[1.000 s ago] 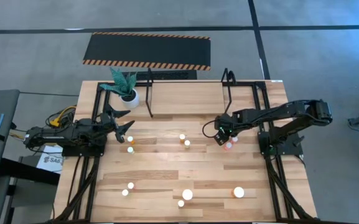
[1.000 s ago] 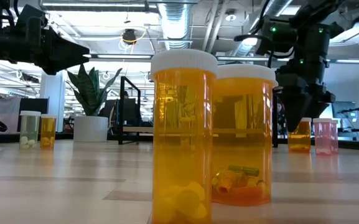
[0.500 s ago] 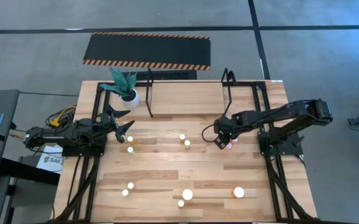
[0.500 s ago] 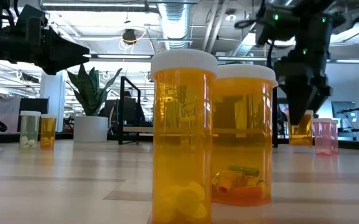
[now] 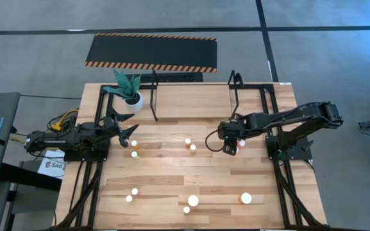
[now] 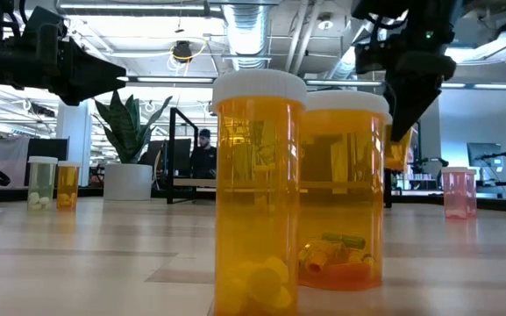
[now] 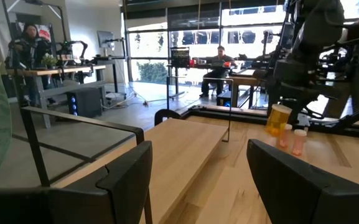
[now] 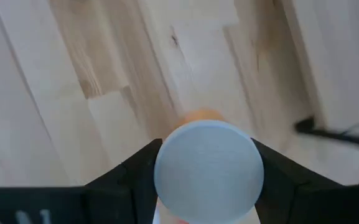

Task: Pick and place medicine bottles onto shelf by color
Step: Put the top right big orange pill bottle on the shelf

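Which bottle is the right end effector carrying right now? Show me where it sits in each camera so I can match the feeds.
High view: the orange bottle is mostly hidden under the right end effector, right of table centre.
Low view: orange bottle lifted off the table, upper right.
Left wrist view: orange bottle raised, right of centre.
Right wrist view: its white cap between the fingers.
Shared landmark: the pink bottle standing beside the lift spot.

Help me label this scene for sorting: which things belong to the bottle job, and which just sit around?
Job: orange bottle held in the right gripper; other medicine bottles; shelf.
Lying about: plant pot; striped mat.
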Controlling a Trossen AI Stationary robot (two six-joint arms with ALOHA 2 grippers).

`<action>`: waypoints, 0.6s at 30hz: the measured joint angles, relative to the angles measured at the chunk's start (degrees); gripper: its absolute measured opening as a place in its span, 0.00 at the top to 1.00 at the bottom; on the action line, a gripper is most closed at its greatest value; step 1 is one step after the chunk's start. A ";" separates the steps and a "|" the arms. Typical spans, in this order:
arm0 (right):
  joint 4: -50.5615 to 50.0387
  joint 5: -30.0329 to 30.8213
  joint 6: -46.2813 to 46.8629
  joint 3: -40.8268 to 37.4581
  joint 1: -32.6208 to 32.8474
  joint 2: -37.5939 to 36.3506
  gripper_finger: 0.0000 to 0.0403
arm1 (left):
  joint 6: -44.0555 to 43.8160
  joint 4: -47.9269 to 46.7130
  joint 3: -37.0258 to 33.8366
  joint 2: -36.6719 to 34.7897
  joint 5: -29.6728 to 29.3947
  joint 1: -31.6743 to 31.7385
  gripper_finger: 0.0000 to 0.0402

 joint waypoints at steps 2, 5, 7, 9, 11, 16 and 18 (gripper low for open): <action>0.20 1.33 -5.08 0.79 -0.52 0.00 0.46 | 0.00 -0.02 0.00 0.00 0.00 0.00 0.38; 0.20 2.78 -12.92 2.31 -1.77 0.00 0.47 | -0.02 -0.02 0.01 0.00 0.01 0.02 0.38; 0.21 3.12 -19.09 3.14 -2.91 0.00 0.48 | -0.02 -0.01 0.02 0.00 0.00 0.02 0.38; 0.22 3.12 -25.42 3.84 -4.34 0.00 0.48 | -0.02 0.00 0.02 0.00 0.00 0.02 0.38; 0.44 3.08 -31.03 4.39 -6.19 0.00 0.47 | 0.00 -0.01 0.02 0.02 0.00 0.02 0.38; 1.59 1.64 -41.21 6.24 -12.93 0.00 0.46 | 0.00 -0.02 -0.01 0.00 0.00 0.02 0.38; 2.40 -0.97 -45.30 6.85 -16.66 0.00 0.46 | 0.00 -0.02 0.02 0.00 0.00 0.02 0.38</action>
